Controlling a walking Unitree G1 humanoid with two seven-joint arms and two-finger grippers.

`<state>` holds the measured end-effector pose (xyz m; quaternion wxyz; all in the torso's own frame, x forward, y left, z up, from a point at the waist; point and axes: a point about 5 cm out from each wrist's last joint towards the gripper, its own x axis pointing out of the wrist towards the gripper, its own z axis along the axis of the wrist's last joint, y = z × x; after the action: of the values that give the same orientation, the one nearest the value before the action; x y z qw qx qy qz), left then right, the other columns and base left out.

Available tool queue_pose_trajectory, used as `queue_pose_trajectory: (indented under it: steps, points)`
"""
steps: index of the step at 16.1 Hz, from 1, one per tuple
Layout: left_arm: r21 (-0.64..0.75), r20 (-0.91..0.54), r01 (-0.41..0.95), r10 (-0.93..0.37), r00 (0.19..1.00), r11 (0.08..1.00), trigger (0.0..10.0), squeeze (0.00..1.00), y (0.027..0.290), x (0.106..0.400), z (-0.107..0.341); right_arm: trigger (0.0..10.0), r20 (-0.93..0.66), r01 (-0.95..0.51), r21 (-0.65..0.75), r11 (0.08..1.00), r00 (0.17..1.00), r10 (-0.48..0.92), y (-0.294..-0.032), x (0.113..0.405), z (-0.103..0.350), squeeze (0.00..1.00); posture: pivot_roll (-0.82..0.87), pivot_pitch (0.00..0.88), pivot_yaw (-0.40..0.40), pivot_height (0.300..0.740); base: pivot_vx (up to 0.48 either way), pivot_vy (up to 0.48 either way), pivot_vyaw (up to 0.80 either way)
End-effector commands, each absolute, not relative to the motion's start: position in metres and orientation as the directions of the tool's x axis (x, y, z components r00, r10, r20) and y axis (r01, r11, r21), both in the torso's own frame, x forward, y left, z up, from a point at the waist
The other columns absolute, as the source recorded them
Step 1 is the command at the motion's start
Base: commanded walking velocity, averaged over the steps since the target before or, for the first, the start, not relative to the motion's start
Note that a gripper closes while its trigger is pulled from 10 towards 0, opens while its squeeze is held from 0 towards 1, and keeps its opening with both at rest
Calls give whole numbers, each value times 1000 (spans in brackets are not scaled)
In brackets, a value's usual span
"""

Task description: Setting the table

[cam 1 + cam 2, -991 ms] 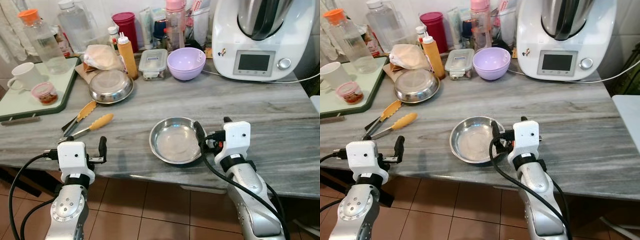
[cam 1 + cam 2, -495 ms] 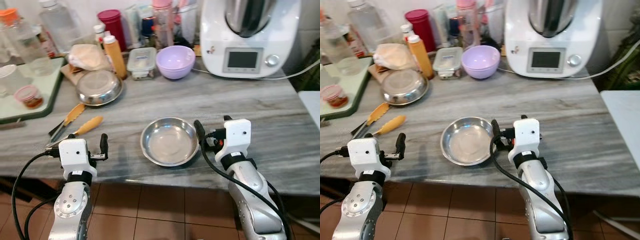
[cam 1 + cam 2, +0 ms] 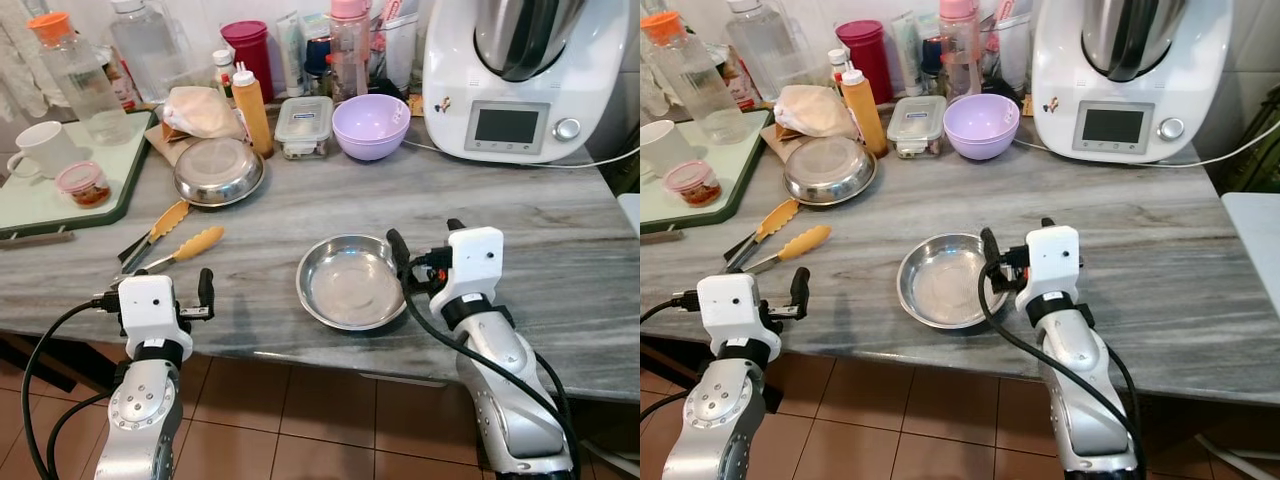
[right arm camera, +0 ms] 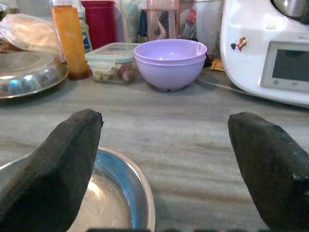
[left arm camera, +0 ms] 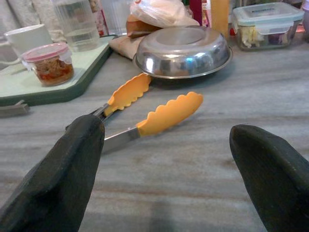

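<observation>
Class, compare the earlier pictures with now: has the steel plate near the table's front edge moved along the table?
No. The steel plate sits at the same spot relative to the yellow tongs and purple bowl; the whole view shifted, so the camera moved.

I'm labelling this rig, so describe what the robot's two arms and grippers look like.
Both arms are silver, jointed metal with round bolted joints and looping black cables. Each ends in a white boxy wrist block carrying the left gripper and right gripper, each with two long, matte black jaws with rounded tips.
</observation>
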<state>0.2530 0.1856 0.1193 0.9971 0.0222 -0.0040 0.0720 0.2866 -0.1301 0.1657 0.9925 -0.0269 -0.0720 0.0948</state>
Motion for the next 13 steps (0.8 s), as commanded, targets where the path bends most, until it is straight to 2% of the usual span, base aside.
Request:
queue_pose_trajectory:
  steps: [1,13]
  points:
    - [61,-2,-163,163,987,985,10000,0,190,253,118,10000,150,-184,-63,981,970,191,-128,287,168,0,-231,108,116,740,0,0,0]
    - [47,-36,-168,170,985,985,10000,0,188,256,114,10000,143,-177,-73,982,972,186,-131,289,167,0,-244,112,112,740,-309,0,0]
